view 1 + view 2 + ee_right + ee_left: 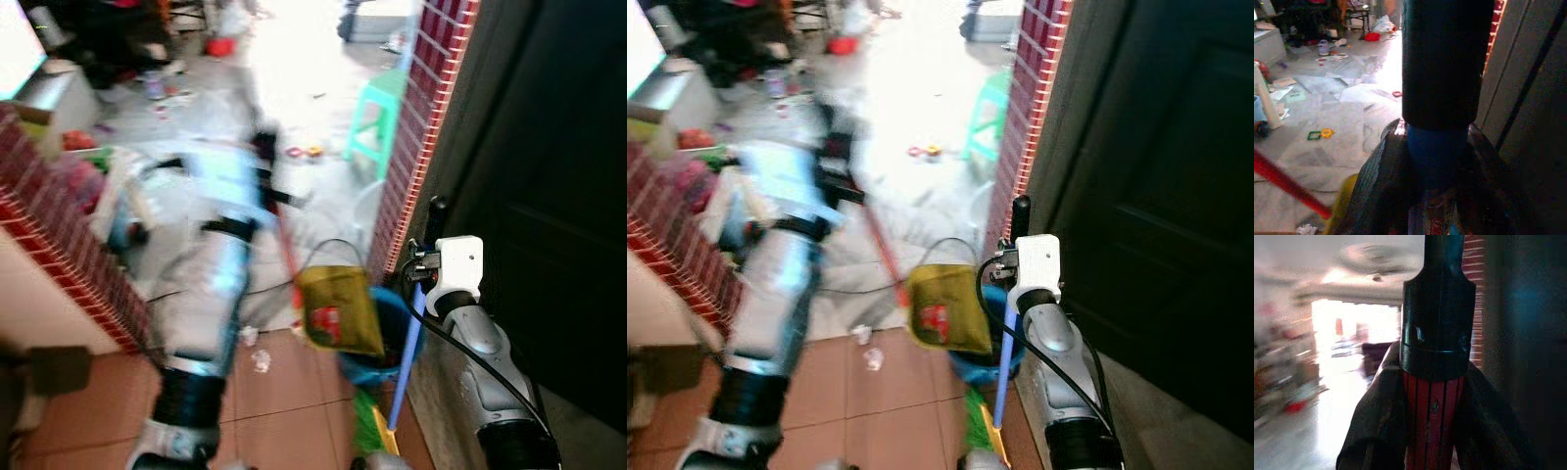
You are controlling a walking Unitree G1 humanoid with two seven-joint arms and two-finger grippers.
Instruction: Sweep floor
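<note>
- My left gripper (1432, 396) is clamped round the red dustpan handle (1431, 421); the yellow dustpan (340, 308) hangs above the tiles.
- My right gripper (1437, 161) is clamped on the blue broom (409, 357) by the door.
- I judge sweeping hasn't begun: next, lower both toward the scraps (260, 360).

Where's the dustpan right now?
The yellow dustpan hangs mid-frame in the eye views, in front of the blue bucket, beside the brick pillar.

Green stool (380, 116) beside brick pillar (423, 127).
</note>
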